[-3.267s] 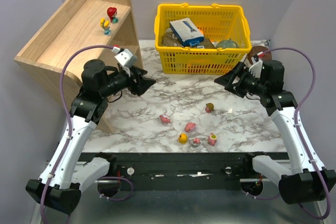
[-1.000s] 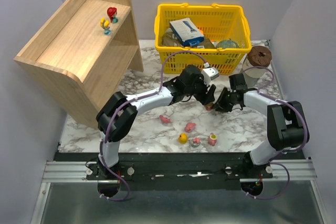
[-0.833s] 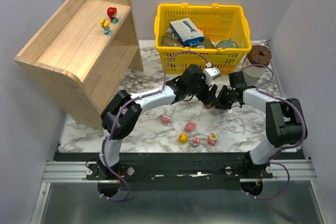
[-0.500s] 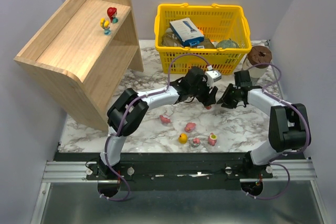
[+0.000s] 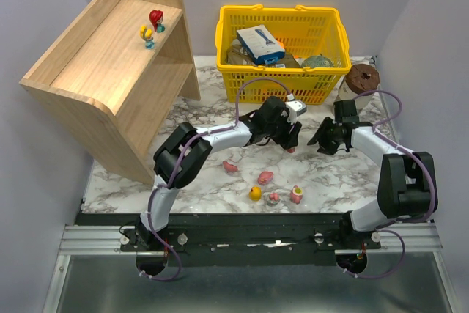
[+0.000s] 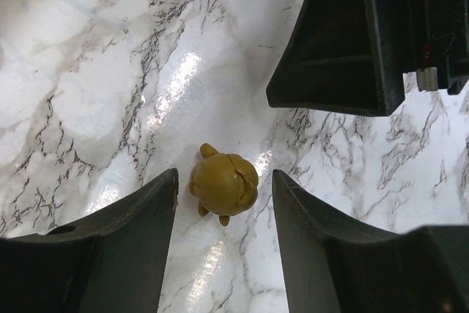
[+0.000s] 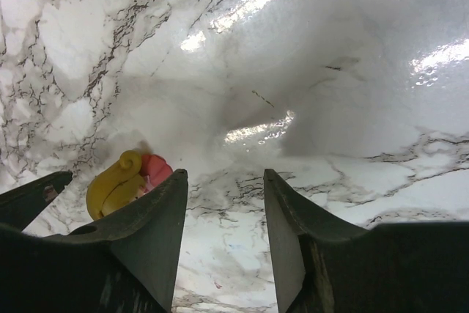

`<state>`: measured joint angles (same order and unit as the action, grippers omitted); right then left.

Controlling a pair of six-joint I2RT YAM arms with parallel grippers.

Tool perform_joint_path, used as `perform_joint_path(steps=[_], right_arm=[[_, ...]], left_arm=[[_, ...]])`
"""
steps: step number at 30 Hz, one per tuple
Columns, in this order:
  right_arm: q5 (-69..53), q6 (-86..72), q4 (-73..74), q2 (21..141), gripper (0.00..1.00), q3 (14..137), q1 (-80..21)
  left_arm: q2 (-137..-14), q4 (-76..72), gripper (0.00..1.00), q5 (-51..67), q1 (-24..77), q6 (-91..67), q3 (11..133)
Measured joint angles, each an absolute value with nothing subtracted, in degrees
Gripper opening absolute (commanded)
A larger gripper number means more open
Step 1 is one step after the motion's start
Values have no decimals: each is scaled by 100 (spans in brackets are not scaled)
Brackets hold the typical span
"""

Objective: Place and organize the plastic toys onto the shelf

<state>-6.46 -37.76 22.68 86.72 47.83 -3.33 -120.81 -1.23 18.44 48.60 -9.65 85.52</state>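
Note:
An olive toy (image 6: 223, 185) lies on the marble between my left gripper's (image 6: 224, 174) open fingertips, untouched; in the top view it (image 5: 292, 149) peeks out below the left gripper (image 5: 290, 138). My right gripper (image 5: 325, 138) is open and empty just to its right, also showing in the right wrist view (image 7: 223, 174). A yellow-and-pink toy (image 7: 124, 185) lies left of its left finger. Pink toys (image 5: 230, 167) (image 5: 265, 177), a yellow one (image 5: 255, 193) and two more (image 5: 274, 198) (image 5: 297, 195) lie near the front. A red toy (image 5: 155, 17) and a yellow toy (image 5: 147, 34) stand on the wooden shelf (image 5: 102, 64).
A yellow basket (image 5: 278, 87) of boxes and packets stands at the back centre, close behind both grippers. A jar with a brown lid (image 5: 361, 78) stands at its right. The right gripper's black body (image 6: 352, 34) fills the left wrist view's upper right.
Both arms reached in from their raised rest pose. In the last second my right gripper drew back to the right, away from the olive toy; my left gripper stayed over it, open.

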Motion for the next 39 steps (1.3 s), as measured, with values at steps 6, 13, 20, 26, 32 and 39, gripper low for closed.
perform_joint_path(steps=[6,13,20,26,32,39], right_arm=[[-646,-3756,2290,8665,56,4783,-320],[-646,-3747,2324,8665,57,4783,-287],[-646,-3745,2329,8621,57,4783,-287],[-650,-3743,2331,8556,57,4783,-287],[-722,-3677,2349,8394,57,4783,-287],[-871,-3568,2366,8182,57,4783,-287]], left_arm=[[-12195,-117,60,1846,4860,-967,8552],[-12278,-119,41,1846,4869,-969,8552],[-12291,-148,0,1806,4886,-982,8571],[-12221,165,0,1693,4886,-915,8643],[-11373,1315,0,1372,4882,-681,8801],[-9703,2519,0,408,4882,-679,9553]])
